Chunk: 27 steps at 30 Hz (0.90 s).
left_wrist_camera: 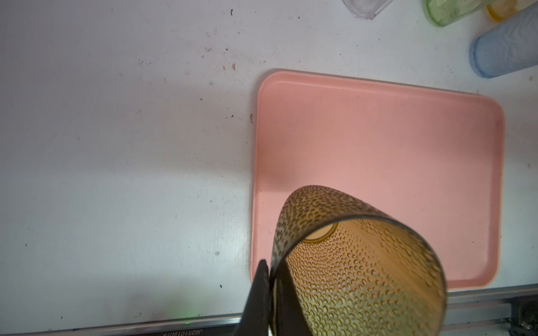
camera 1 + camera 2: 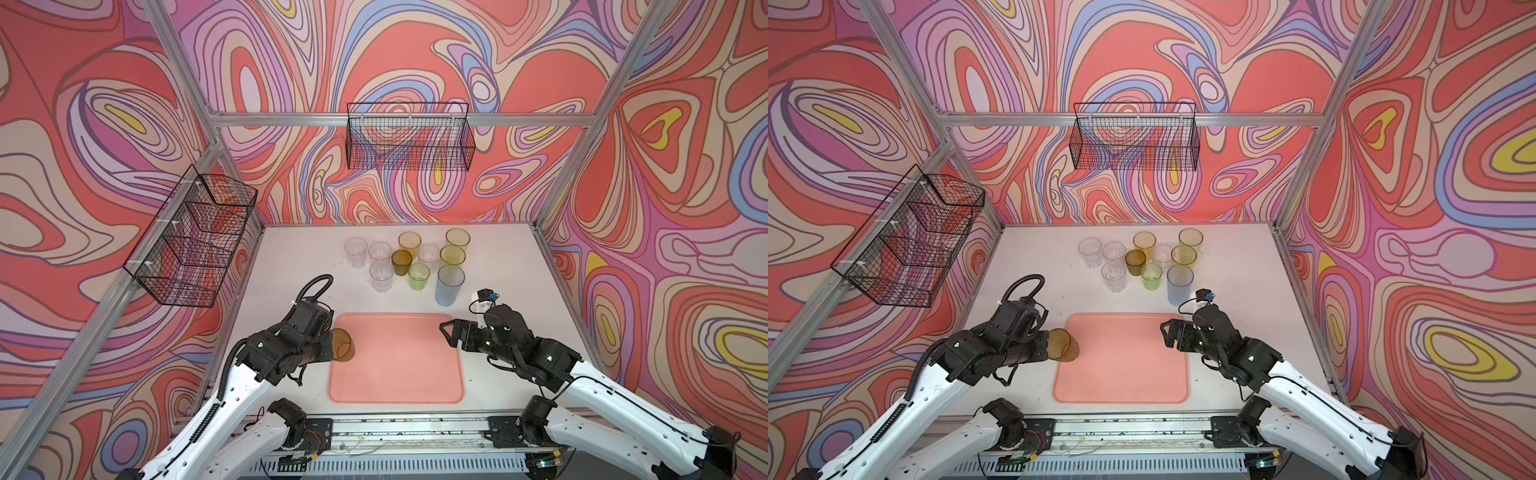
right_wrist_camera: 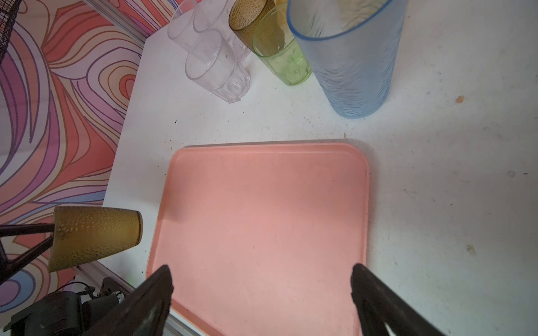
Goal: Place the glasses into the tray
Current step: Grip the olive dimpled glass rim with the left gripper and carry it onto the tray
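Our left jaws pinch the rim wall of a brown-amber tumbler, 1 jaw inside the mouth and 1 outside, and hold it just above the left edge of the tray, which has no glass in it yet. What the coming move turns on: the tumbler hangs mouth up and base down, only somewhat tilted, so we judge it needs little more than lowering and a slight straightening before release. Our right jaws stand wide and empty over the tray's far right corner, nearest the tall blue tumbler, 1 of 10 glasses standing on the desk beyond the tray
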Each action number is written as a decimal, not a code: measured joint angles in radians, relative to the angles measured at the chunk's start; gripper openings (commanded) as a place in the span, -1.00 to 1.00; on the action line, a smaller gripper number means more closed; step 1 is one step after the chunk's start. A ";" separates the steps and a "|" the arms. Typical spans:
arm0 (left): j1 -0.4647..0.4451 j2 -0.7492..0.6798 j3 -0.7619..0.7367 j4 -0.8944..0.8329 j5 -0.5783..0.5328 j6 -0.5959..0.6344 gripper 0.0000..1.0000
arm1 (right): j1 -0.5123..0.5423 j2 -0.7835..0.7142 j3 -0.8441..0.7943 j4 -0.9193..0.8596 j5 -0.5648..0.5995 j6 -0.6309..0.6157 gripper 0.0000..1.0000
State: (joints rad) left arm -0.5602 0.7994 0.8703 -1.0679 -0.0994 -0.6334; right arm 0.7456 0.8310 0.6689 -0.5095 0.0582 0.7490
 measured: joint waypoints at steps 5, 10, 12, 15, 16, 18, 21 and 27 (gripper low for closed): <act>-0.063 -0.004 -0.009 -0.039 -0.020 -0.095 -1.00 | 0.000 0.042 0.028 -0.002 0.012 -0.010 0.96; -0.156 0.037 -0.030 -0.067 -0.067 -0.187 -1.00 | 0.000 0.067 0.079 -0.008 0.032 -0.037 0.96; -0.189 0.053 -0.048 -0.065 -0.076 -0.224 -1.00 | 0.000 0.078 0.094 -0.014 0.040 -0.049 0.96; -0.221 0.056 -0.086 -0.065 -0.080 -0.263 -1.00 | 0.000 0.092 0.105 -0.021 0.051 -0.064 0.97; -0.229 0.054 -0.102 -0.065 -0.081 -0.279 -1.00 | 0.000 0.095 0.105 -0.022 0.053 -0.068 0.97; -0.240 0.050 -0.126 -0.065 -0.084 -0.300 -1.00 | 0.000 0.101 0.105 -0.023 0.056 -0.072 0.97; -0.255 0.040 -0.154 -0.060 -0.085 -0.330 -1.00 | 0.000 0.113 0.105 -0.021 0.056 -0.076 0.97; -0.266 0.054 -0.174 -0.043 -0.085 -0.354 -0.91 | 0.000 0.140 0.105 -0.021 0.057 -0.079 0.97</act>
State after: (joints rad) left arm -0.8261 0.8536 0.6968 -1.1114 -0.1841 -0.9871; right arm 0.7456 0.9707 0.7742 -0.5308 0.1150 0.6704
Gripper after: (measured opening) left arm 0.067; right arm 0.984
